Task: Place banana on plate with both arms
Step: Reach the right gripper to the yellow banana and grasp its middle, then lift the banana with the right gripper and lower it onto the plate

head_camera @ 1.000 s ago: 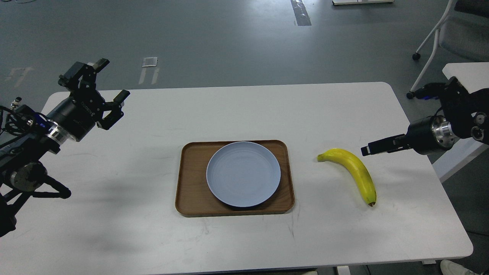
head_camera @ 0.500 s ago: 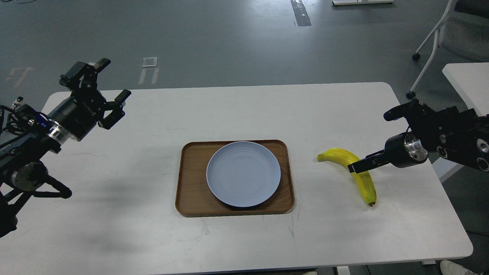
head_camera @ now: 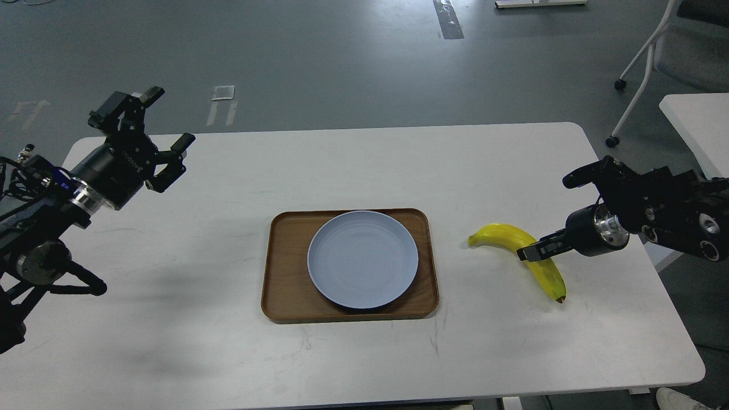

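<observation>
1. The banana [head_camera: 521, 255] is seen against the white surface [head_camera: 364, 364], at about 3 o'clock from the plate [head_camera: 363, 259] and clear of it. Its curve runs from a yellow end nearest the tray down to a dark brown tip at about 5 o'clock.
2. The plate is round, pale blue-grey and bare. It sits inside a rectangular brown wooden tray [head_camera: 285, 296] near the middle of the surface, and its lower edge reaches close to the tray's near rim.
3. The right pincer [head_camera: 529, 252] comes in from 3 o'clock, low over the surface, and its dark tip overlaps the middle of the banana. It is seen nearly edge-on, so its two fingers cannot be told apart; whether it is spread or pinching the fruit cannot be told.
4. Behind that tip sit a black cylinder and a silver wrist ring, then the bulkier black joints of the right arm [head_camera: 672, 208] at the view's right edge.
5. The left pincer [head_camera: 162, 128] is raised above the far left corner of the surface, at about 10 o'clock from the plate and well apart from both tray and banana. Its fingers [head_camera: 151, 94] are spread wide with nothing between them.
6. The left arm [head_camera: 51, 210] enters from 9 o'clock, with black cables and a silver ring behind the pincer.
7. Beyond the surface lies grey floor, with a wheeled chair [head_camera: 655, 51] at about 1 o'clock.
</observation>
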Robot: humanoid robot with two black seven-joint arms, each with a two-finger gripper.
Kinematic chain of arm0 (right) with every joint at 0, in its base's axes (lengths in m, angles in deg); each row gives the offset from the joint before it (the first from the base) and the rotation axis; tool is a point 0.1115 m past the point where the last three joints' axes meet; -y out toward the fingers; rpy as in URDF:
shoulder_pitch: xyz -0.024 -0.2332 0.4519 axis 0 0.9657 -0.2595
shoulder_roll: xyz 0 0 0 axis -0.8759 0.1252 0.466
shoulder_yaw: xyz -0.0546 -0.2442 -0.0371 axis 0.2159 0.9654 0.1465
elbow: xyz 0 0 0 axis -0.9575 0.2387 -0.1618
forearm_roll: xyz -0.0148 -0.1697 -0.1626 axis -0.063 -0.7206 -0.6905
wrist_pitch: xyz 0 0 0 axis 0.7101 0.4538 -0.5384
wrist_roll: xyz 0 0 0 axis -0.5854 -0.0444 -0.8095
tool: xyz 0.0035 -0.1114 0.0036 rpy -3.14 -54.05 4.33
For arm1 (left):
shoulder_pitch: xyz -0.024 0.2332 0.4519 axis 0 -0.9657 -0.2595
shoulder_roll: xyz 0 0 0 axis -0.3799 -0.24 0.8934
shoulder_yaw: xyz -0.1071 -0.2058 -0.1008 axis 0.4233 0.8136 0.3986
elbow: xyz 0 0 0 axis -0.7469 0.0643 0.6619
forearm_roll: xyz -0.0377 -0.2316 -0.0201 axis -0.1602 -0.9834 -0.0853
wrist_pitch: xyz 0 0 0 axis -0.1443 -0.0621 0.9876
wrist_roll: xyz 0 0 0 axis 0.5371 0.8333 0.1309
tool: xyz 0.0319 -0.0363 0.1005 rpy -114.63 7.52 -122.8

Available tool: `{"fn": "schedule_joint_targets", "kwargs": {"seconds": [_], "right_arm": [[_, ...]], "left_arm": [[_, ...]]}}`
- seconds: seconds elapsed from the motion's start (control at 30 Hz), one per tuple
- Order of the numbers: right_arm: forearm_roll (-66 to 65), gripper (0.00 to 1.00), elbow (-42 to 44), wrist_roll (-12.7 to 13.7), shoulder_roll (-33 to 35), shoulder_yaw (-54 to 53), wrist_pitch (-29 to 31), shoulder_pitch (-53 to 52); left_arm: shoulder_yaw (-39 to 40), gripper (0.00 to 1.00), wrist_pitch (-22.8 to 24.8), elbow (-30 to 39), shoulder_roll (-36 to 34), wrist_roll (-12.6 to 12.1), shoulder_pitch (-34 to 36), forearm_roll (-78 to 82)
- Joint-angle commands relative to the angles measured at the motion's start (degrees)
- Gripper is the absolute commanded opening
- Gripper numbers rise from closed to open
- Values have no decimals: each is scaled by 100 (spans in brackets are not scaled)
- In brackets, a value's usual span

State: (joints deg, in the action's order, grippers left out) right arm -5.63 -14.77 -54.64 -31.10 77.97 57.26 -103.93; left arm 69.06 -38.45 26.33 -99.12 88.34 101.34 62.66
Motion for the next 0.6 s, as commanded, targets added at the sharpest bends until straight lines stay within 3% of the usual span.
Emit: {"fn": "schedule_joint_targets", "kwargs": {"seconds": [0.0,0.23,0.57], "right_arm": [[12,4,-209,-1,100,-2,0,-427],[90,5,-631,-1,-5,-11,53,-1455],[1602,6,-316,-1,-2053,551,132,-1702]], "left_arm": [[9,98,0,2,-12,0,0,-1],[53,98,0,10,-12,0,9,-1],[53,98,0,28,-153,0,9,-1]]}}
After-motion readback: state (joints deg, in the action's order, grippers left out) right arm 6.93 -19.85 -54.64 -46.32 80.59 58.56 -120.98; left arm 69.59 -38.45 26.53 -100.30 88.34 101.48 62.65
